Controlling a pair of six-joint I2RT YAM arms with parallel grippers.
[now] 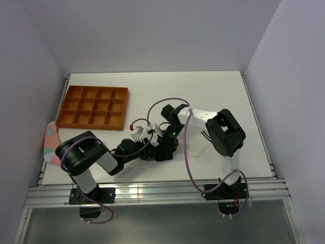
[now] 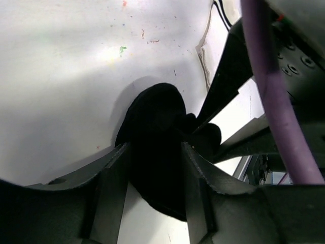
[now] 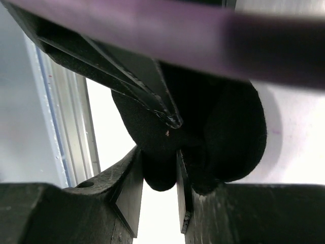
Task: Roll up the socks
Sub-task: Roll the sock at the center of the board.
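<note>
Pinching a fold of the black sock (image 3: pixel 228 132) between nearly touching fingers, the right gripper (image 3: pixel 158 165) is seen low over the white table (image 1: pixel 213 86). The same sock (bunched into a dark lump) is loosely between the opening fingers of the left gripper (image 2: pixel 155 152). The lump is held near the table's middle. An orange tray (image 1: pixel 91 107) is set well apart at the back left, and a pink cloth (image 1: pixel 51 138) is draped at the left edge.

Matt black cloth sock (image 2: pixel 152 122), smooth white table (image 2: pixel 61 76); glossy purple cable (image 2: pixel 267 76)
</note>
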